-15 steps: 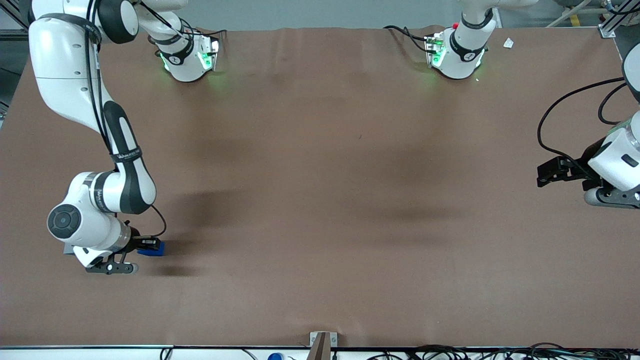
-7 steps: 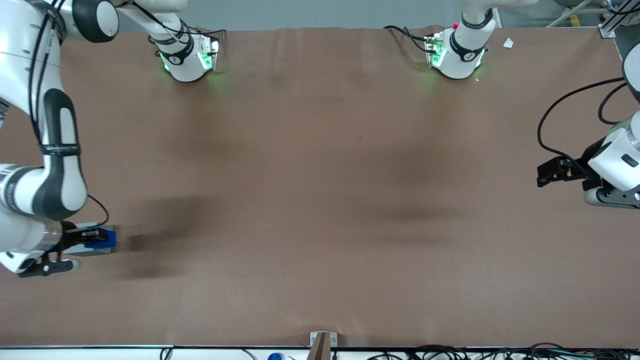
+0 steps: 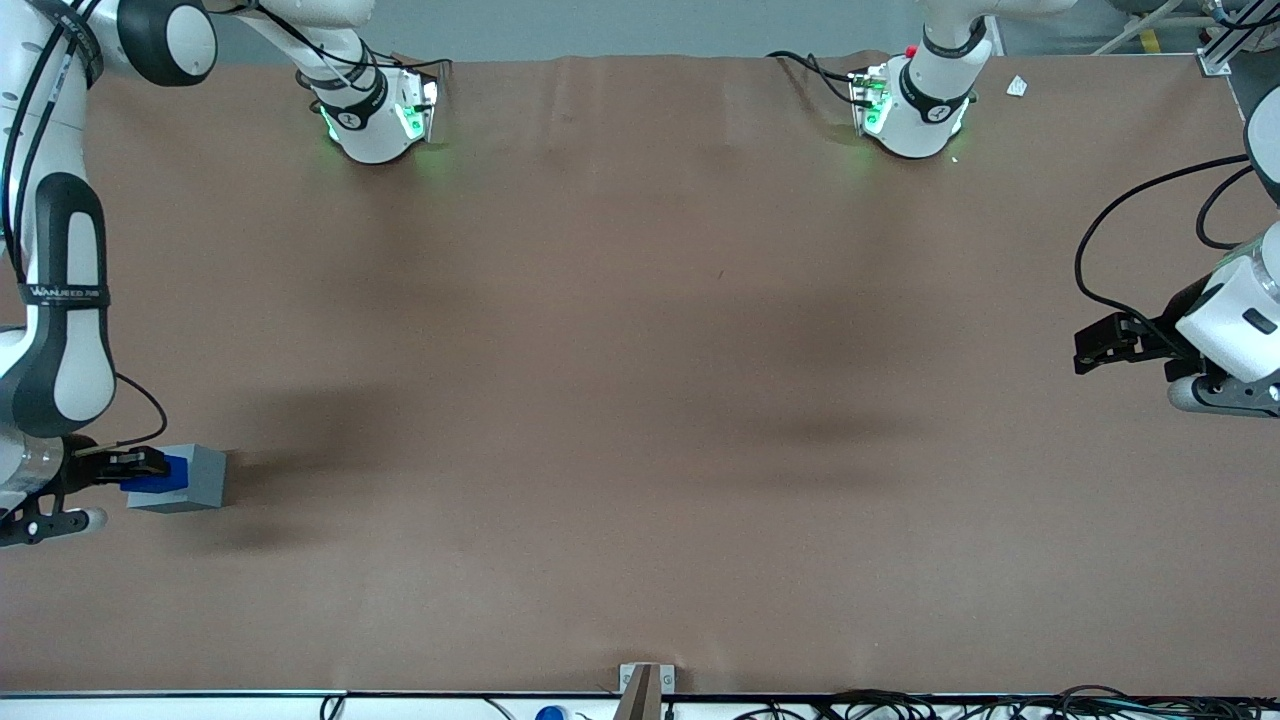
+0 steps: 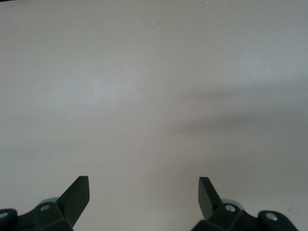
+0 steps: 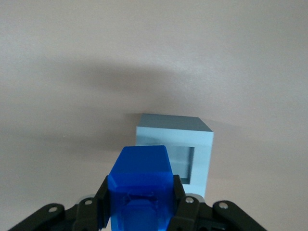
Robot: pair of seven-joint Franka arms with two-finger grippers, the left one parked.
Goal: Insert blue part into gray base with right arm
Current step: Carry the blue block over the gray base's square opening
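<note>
Gripper [image 3: 135,463] is clamped on the blue part [image 3: 157,476], both black fingers [image 5: 184,199] pressed against its sides, and it hangs right over the gray base at the working arm's end of the table [image 3: 640,420].

That table is a broad brown sheet, creased a little along the edge farthest from the front camera, with soft shadows across its middle. The right arm [image 3: 55,300] comes down along the edge of the front view, white shells and black segments, lettering on the black band, a thin black cable looping by the wrist.

Now the gray base [image 3: 190,480]: a light grey block sitting flat on the brown surface, its shadow spilling toward the table's middle. From the wrist camera the gray base [image 5: 174,147] shows its square recess open on top, and the blue part [image 5: 141,185] overlaps the edge of that recess, held in the gripper [image 5: 141,204]. Whether the part touches the base, I cannot tell from either view.

Small stuff: a scrap of white paper [image 3: 1017,86] lies near the table's corner toward the parked arm's end.
</note>
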